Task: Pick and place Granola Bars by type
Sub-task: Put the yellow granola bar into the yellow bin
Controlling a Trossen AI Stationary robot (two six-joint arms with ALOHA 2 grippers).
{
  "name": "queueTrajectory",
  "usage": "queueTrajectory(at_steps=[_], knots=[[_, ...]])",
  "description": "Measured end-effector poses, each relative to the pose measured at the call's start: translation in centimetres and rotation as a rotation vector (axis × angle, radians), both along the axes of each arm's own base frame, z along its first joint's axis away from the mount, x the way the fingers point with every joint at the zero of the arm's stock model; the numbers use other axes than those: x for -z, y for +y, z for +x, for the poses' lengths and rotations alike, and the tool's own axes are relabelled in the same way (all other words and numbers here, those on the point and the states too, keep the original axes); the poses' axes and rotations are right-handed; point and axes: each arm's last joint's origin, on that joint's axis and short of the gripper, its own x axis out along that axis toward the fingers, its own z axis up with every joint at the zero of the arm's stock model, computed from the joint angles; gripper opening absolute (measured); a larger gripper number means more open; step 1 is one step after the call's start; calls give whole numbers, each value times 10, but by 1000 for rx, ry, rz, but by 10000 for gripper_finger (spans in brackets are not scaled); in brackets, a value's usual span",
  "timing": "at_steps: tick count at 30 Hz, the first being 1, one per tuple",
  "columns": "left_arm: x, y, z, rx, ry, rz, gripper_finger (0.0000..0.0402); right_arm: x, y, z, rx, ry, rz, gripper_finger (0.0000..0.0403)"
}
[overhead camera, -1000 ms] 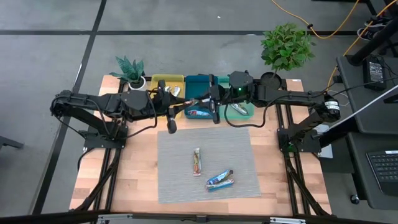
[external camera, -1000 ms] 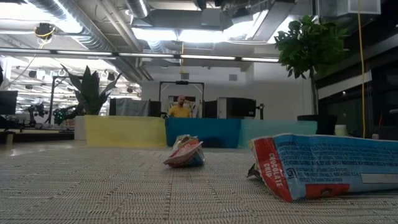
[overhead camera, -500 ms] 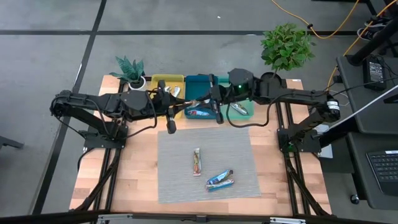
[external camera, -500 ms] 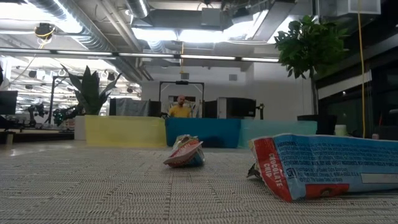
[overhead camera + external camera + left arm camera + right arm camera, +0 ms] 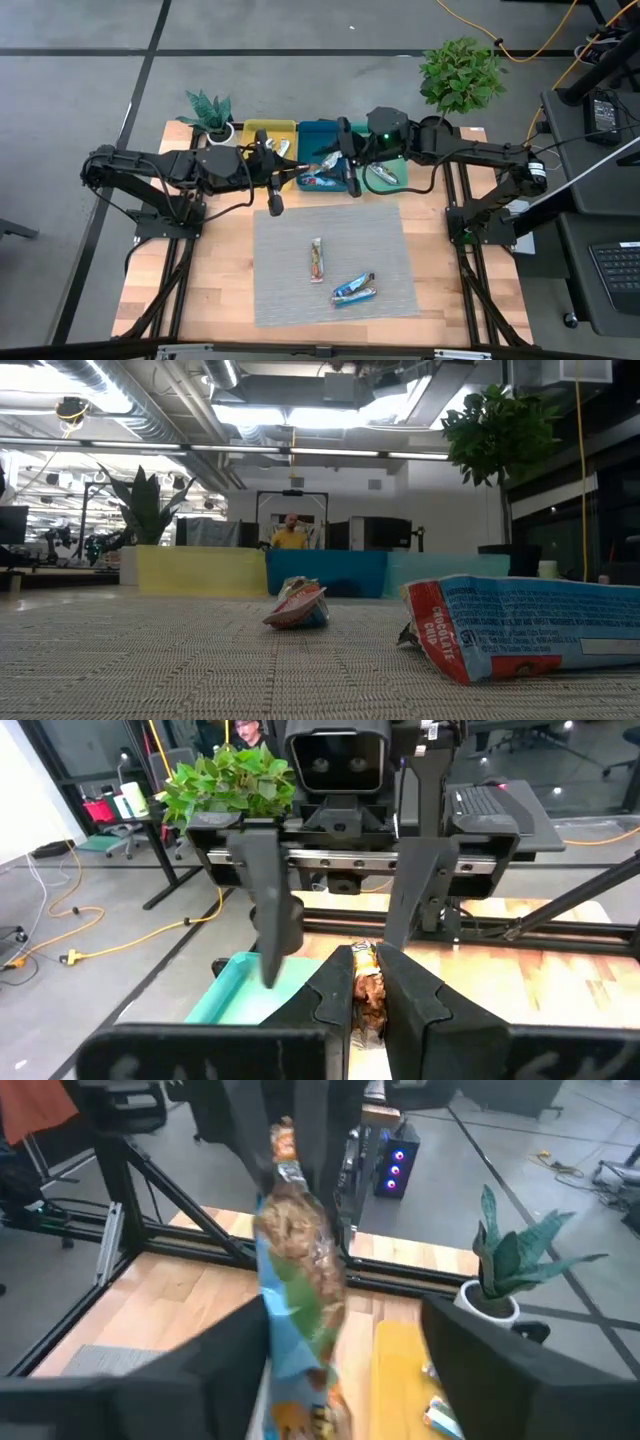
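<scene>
Crinkly blue-and-brown wrapped granola bar (image 5: 366, 992) is clamped by left hand (image 5: 366, 1005); right hand (image 5: 340, 1370) is spread apart around it. Drop risked outside blue rectangular tray (image 5: 322, 130) if released early.

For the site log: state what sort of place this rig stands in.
Most likely an open-plan robotics lab or office. The low view shows exposed ceiling ducts and another workstation frame with a person behind it. The left wrist view shows a desk with a laptop and cables on a concrete floor.
</scene>
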Motion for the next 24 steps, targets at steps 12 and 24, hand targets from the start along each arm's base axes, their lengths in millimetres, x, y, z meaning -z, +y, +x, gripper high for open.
queueTrajectory(at_steps=[12, 24], knots=[[10, 3, -12, -89, 108, -53, 24, -13, 0, -32, 167, 82, -81, 335], [10, 32, -46, -264, 154, -185, 24, -20, 2, -49, 168, 104, -77, 336]])
